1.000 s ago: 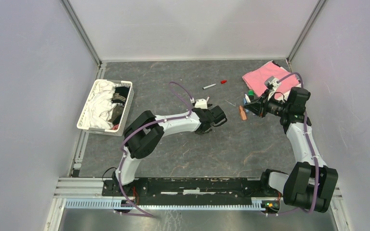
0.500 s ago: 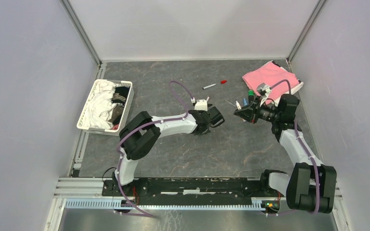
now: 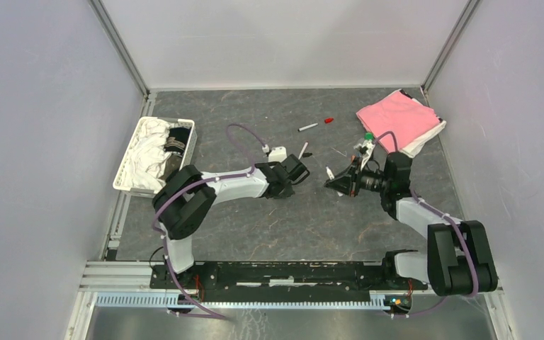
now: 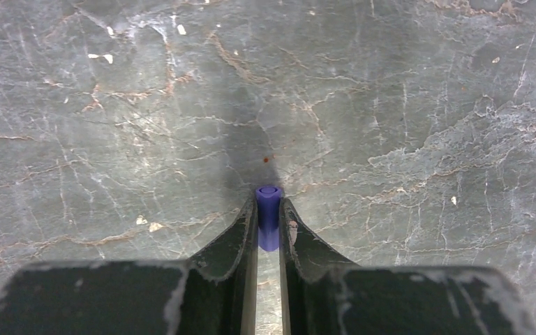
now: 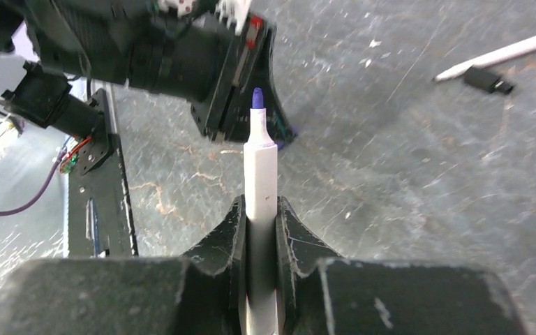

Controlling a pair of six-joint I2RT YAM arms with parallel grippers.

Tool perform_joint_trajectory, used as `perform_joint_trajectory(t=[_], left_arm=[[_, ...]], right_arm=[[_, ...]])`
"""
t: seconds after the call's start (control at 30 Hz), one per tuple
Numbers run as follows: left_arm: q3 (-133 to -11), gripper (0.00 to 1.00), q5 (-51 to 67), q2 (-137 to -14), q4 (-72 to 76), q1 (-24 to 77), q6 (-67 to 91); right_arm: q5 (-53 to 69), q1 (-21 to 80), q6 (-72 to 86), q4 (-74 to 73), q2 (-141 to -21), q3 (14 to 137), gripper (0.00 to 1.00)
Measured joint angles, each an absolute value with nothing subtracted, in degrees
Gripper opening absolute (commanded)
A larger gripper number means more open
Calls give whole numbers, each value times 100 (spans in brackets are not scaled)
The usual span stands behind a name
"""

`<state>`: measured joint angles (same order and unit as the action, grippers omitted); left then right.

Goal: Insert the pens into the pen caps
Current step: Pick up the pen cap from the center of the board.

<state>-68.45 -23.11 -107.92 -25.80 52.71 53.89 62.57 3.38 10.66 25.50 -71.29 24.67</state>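
Note:
My left gripper [image 3: 301, 170] is shut on a blue-purple pen cap [image 4: 268, 209], held between its fingertips [image 4: 268, 202] with the open end facing outward, just above the table. My right gripper [image 3: 331, 175] is shut on a thin white-barrelled pen [image 5: 259, 181] with a purple tip; its jaws [image 5: 259, 206] clamp the barrel. The tip points past the left gripper, a short gap away. Another white pen [image 3: 302, 149] lies beside a black cap [image 5: 488, 80]. A further white pen [image 3: 308, 127] lies by a red cap [image 3: 329, 120].
A pink cloth [image 3: 399, 119] lies at the back right, with a green cap [image 3: 369, 136] and other small pen parts at its near edge. A white basket [image 3: 188, 152] of cloths stands at the left. Grey walls enclose the table.
My right gripper has swung left with the pen, from near the pink cloth to face the left gripper. My left gripper has drawn back left a little, uncovering a white pen and black cap.

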Motion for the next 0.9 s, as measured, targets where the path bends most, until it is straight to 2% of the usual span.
perform_joint_trajectory(t=[0.1,0.2,0.53,0.9], left_arm=[[-6455,2,-2051,-10534,-2200,5109,5391],[-6289,2,-1927,-10429,-2014,5030,5393],[-6077,2,-1752,-10328,-1675,4928,5548],[-5660,2,-1601,-10071,-1315,4886,6132]], right_arm=[[6090,600,1518,3142,-7295,2080,7],[5911,836,1940,3597,-7526,1809,0],[5509,1874,2770,4261,-8643,1708,0],[4604,2482,3343,4038,-9164,1826,0]])
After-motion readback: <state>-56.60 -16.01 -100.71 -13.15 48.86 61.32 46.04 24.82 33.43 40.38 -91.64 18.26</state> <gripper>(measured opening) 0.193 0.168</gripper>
